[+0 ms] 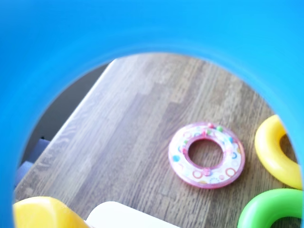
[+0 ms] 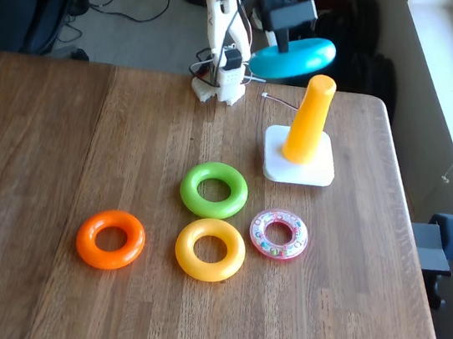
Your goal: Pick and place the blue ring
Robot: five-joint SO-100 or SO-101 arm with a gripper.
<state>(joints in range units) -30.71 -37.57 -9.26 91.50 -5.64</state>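
In the fixed view, left to right on the desk [image 2: 62, 138] lie an orange ring [image 2: 110, 238], a yellow ring [image 2: 210, 249], a green ring [image 2: 214, 189] and a pink ring [image 2: 279, 234], while at the back the jaws [image 2: 288, 45] are clamped on the blue ring [image 2: 293, 58], held raised just left of the yellow peg [image 2: 310, 118].

In the fixed view, your claw [image 2: 289, 39] holds the blue ring [image 2: 294, 57] just above and left of the yellow peg [image 2: 310, 118]. The peg on its white base [image 2: 297, 167] stands close by. Bare tabletop [image 2: 61, 146] lies left; four rings crowd the middle.
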